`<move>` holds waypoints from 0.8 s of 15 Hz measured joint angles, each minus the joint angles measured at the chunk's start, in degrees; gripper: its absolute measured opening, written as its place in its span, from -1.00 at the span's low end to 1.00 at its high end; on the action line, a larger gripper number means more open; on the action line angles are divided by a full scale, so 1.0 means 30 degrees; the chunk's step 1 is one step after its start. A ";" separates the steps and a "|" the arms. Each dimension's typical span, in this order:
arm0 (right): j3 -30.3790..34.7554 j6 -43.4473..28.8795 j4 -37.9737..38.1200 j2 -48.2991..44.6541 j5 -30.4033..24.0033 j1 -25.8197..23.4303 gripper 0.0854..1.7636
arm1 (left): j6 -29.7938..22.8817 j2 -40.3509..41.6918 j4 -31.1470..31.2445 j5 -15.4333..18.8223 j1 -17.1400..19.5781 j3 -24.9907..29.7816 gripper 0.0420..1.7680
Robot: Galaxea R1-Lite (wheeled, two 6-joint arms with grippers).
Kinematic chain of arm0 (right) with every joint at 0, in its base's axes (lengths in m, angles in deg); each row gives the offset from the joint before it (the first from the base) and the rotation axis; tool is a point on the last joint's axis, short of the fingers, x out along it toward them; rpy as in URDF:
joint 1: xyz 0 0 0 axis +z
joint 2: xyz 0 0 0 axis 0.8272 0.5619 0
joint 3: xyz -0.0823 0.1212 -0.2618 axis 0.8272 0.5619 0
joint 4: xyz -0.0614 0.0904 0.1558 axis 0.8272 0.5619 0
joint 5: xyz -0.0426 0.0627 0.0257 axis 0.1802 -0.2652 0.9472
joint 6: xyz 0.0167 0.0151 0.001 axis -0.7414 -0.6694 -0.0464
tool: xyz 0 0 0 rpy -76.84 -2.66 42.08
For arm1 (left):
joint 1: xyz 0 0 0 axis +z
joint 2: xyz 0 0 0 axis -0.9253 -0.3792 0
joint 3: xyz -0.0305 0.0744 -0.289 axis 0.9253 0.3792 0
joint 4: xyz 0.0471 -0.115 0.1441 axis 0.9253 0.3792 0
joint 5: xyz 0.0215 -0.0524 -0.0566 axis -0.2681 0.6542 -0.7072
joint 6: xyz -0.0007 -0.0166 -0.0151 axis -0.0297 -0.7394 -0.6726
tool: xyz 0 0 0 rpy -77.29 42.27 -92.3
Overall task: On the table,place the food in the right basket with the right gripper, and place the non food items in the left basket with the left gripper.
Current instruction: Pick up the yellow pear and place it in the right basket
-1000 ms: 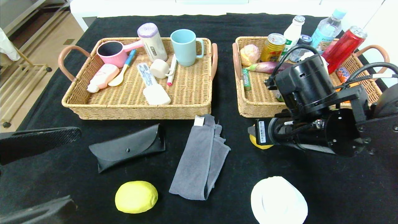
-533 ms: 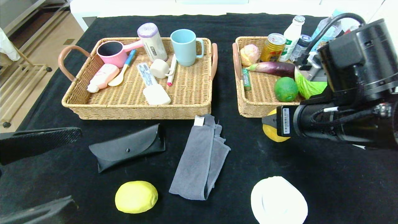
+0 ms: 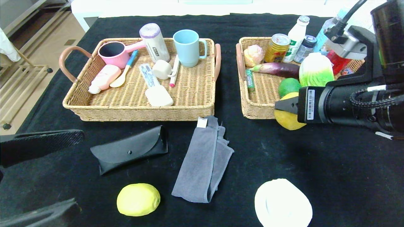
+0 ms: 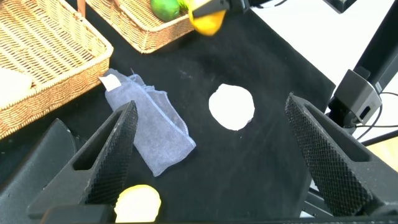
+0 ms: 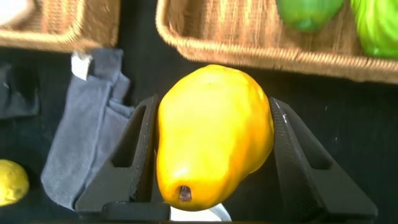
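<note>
The right tool (image 5: 211,155) is clamped on a yellow mango (image 5: 213,134), held above the bench (image 3: 315,164) at the right basket's (image 3: 255,107) front rim. The left tool (image 4: 211,155) hangs low, fingers apart.

1. The left gripper (image 4: 211,155) hangs above the black tablecloth (image 4: 249,68), its two textured black fingers (image 4: 115,152) spread wide apart with nothing between them.
2. A crumpled grey cloth with a white tag (image 4: 149,121) lies on the tablecloth, between the fingers as seen from here.
3. A round white lid-like object (image 4: 231,107) lies near the grey cloth, apart from it.
4. A yellow lemon-like fruit (image 4: 138,203) lies near the cloth's other end.
5. A woven wicker basket (image 4: 43,59) sits just beside the cloth's tagged end.
6. A second wicker basket (image 4: 146,28) lies farther from the cloth, with a green round fruit (image 4: 165,9) inside.
7. A yellow mango-shaped fruit (image 4: 207,22) is at that basket's rim, with a dark gripper part against it.
</note>
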 joint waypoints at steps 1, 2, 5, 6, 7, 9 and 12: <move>-0.0252 0.0041 -0.0223 0.0158 -0.0122 -0.0102 0.26 | 0.0008 0.0008 0.0000 0.0000 0.0000 0.0000 0.94; -0.0524 0.0195 -0.0597 0.0370 -0.0167 -0.0256 0.26 | 0.0000 0.0020 0.0000 0.0008 0.0000 0.0000 0.94; -0.1471 0.1048 -0.1150 0.1223 -0.0232 -0.0874 0.26 | 0.0000 -0.0024 0.0008 0.0008 0.0008 0.0049 0.94; -0.1885 0.1223 -0.1178 0.1560 -0.0248 -0.1117 0.26 | 0.0008 -0.0037 0.0000 0.0008 0.0000 0.0049 0.94; -0.2255 0.1304 -0.1215 0.1873 -0.0248 -0.1365 0.26 | 0.0008 -0.0028 0.0000 0.0008 -0.0008 0.0049 0.94; -0.2885 0.1601 -0.1499 0.2491 -0.0545 -0.1902 0.26 | 0.0000 -0.0016 0.0000 0.0008 -0.0008 0.0041 0.94; -0.3686 0.2300 -0.2235 0.3178 -0.1414 -0.2674 0.26 | 0.0000 -0.0016 -0.0020 0.0000 0.0008 0.0028 0.94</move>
